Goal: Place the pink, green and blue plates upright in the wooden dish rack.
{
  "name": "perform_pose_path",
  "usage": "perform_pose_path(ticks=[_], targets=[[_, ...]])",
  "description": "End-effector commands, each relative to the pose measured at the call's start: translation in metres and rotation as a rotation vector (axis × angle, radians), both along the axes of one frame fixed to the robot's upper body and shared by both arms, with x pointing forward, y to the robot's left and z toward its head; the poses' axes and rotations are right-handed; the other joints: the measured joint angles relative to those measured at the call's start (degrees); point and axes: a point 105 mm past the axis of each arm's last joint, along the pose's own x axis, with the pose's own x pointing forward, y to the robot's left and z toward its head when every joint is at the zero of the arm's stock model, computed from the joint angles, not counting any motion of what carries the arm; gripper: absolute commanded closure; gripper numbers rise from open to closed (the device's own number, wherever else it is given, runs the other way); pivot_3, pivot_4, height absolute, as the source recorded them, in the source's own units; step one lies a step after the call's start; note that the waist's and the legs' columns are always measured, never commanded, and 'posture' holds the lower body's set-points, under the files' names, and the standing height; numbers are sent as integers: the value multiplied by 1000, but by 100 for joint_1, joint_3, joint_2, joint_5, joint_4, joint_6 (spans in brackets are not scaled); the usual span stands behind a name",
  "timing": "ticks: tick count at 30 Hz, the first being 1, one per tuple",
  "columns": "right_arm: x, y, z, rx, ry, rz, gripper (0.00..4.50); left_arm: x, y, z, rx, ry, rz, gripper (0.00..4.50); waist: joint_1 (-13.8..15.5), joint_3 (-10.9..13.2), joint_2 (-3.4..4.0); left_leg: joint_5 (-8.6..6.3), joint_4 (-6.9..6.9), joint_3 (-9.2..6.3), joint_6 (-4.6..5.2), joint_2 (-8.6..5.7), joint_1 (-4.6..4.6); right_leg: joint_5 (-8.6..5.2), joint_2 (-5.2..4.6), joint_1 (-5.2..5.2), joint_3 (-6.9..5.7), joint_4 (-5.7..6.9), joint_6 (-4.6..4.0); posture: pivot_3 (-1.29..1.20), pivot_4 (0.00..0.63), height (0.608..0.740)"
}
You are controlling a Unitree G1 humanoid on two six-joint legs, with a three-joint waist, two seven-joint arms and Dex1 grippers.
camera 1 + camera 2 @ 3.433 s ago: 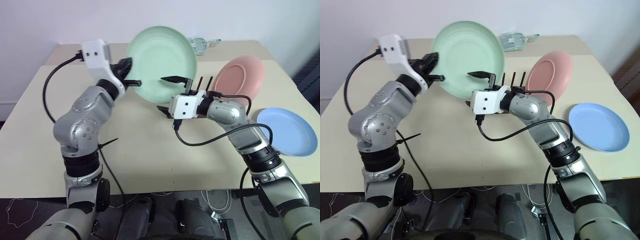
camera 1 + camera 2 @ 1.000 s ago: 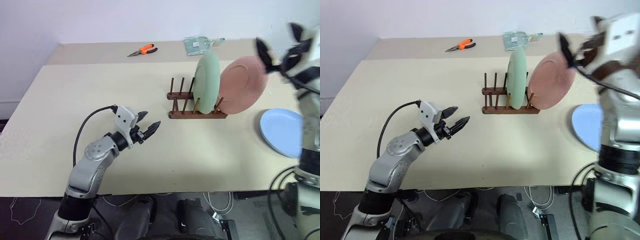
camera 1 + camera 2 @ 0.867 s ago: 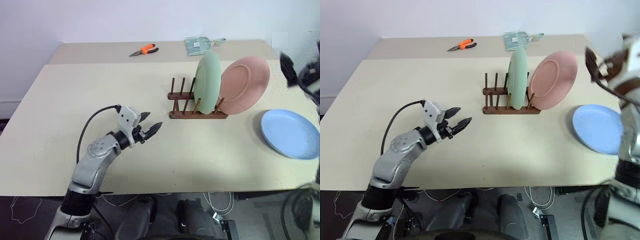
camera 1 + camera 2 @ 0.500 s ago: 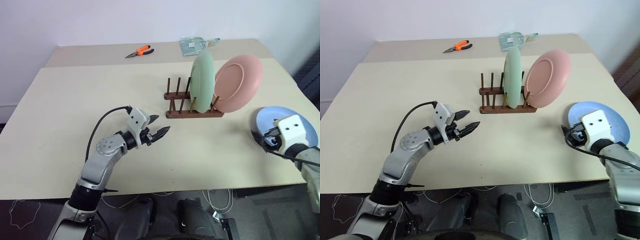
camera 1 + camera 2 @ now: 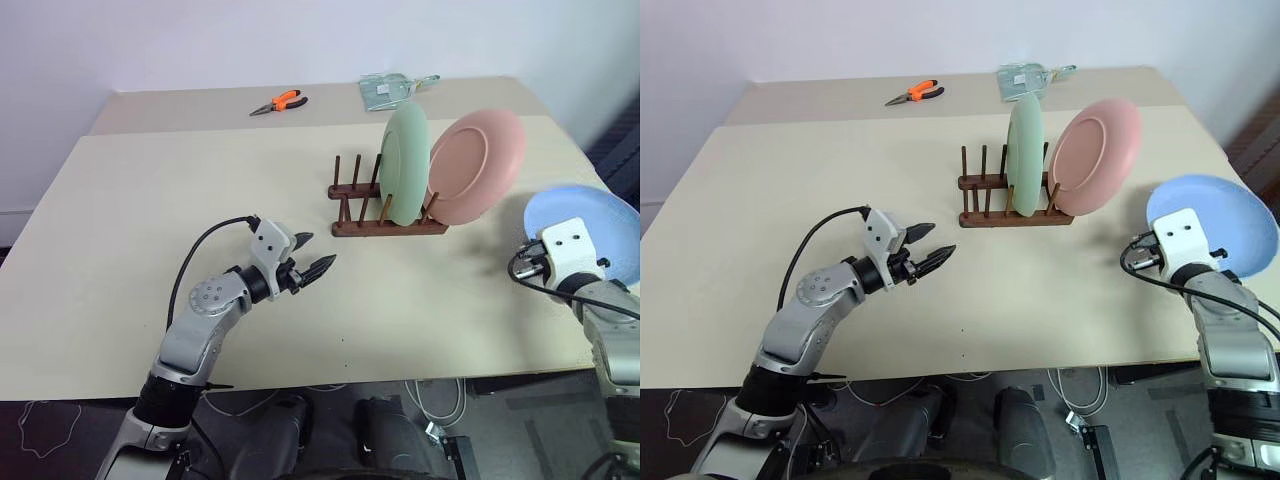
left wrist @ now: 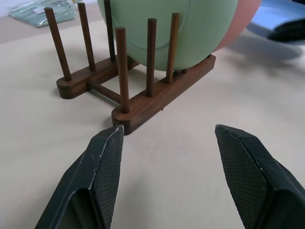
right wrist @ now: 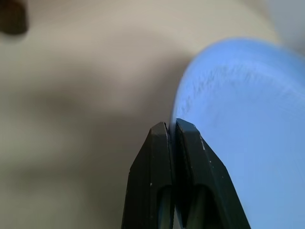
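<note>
Pale beige tabletop fills the scene, backed by a white wall. At its right edge, the right gripper has its two black fingers pinched together on the rim of the blue plate, and the plate is tilted up off the surface with its face turned toward the camera. The left gripper hovers just above the table near the front of its middle, its fingers spread apart with nothing between them, pointing toward the wooden dish rack. The rack stands beyond that gripper, toward the middle of the table. The green plate stands on edge between the pegs at the rack's right half. The pink plate leans at the rack's right end, just beside the green one, tilted back with its face toward the front. The left slots of the rack hold nothing. Farther back, orange-handled pliers lie near the wall, and a clear plastic packet lies to the right of them.
</note>
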Motion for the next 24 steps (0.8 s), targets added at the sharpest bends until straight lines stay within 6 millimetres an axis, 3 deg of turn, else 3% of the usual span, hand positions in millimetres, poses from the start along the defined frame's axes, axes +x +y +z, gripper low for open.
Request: perform_pose_path(ticks=[1, 3, 5, 7, 9, 11, 13, 14, 17, 20, 24], targets=[[3, 1, 72, -56, -262, 14, 4463, 1, 4, 12, -8, -59, 13, 1355, 0, 0, 0, 0, -1, -1, 0, 1, 0, 0, 0, 0, -2, 1, 0, 0, 150, 727], [2, 18, 125, -18, -467, 84, 4463, 4, 8, 13, 0, -70, 30, 1355, -4, 0, 1, 0, -2, -1, 0, 1, 0, 0, 1, -1, -2, 2, 1, 0, 150, 727], [-3, 33, 160, 19, -600, 157, 4463, 8, 12, 14, 6, -84, 51, 1355, -8, 3, 4, 1, -4, -1, 0, 1, 0, 1, 1, -2, -1, 1, 2, 0, 150, 727], [-11, 70, 202, 224, -716, 362, 4463, 19, 28, 18, 24, -132, 136, 1355, -12, 4, 3, 1, -6, -4, 0, 1, 0, 0, 1, -3, -5, 1, 1, 0, 150, 727], [-22, 104, 225, 384, -743, 572, 4463, 27, 42, 19, 37, -164, 207, 1355, -24, 4, 5, 1, -7, -4, 0, 2, 0, 1, 2, -6, -2, 3, 1, 0, 150, 727], [-30, 122, 232, 442, -730, 683, 4463, 31, 49, 19, 41, -175, 237, 1355, 7, 0, -8, 2, -13, -14, 1, 4, 0, 0, 2, -5, -10, 2, -1, 0, 150, 727], [-45, 177, 243, 718, -693, 976, 4463, 36, 67, 19, 70, -194, 292, 1355, 8, -2, -21, -1, -12, -26, 5, 2, -5, 0, 0, 1, -22, -8, -1, 0, 150, 727], [-52, 194, 246, 808, -665, 1069, 4463, 37, 72, 19, 79, -200, 307, 1355, -6, -1, -15, -2, -11, -25, 6, 2, -5, 2, 0, 0, -19, -9, -2, 0, 150, 727], [-56, 245, 232, 1112, -491, 1240, 4463, 36, 78, 16, 100, -204, 318, 1355, -41, -2, -13, -1, -15, -17, 7, 0, -6, 2, 0, -14, -7, 5, -2, 0, 150, 727], [-42, 267, 210, 1253, -341, 1213, 4463, 32, 79, 16, 91, -204, 322, 1355, -2, -1, -11, 2, -22, -19, 3, -1, -12, 2, 1, -26, -9, 13, -4, 0, 150, 727], [-18, 273, 191, 1331, -243, 1105, 4463, 24, 79, 13, 89, -194, 327, 1355, 1, -1, -10, 0, -10, -18, 7, -11, -12, 5, -3, -23, -5, 2, -1, 0, 150, 727]])
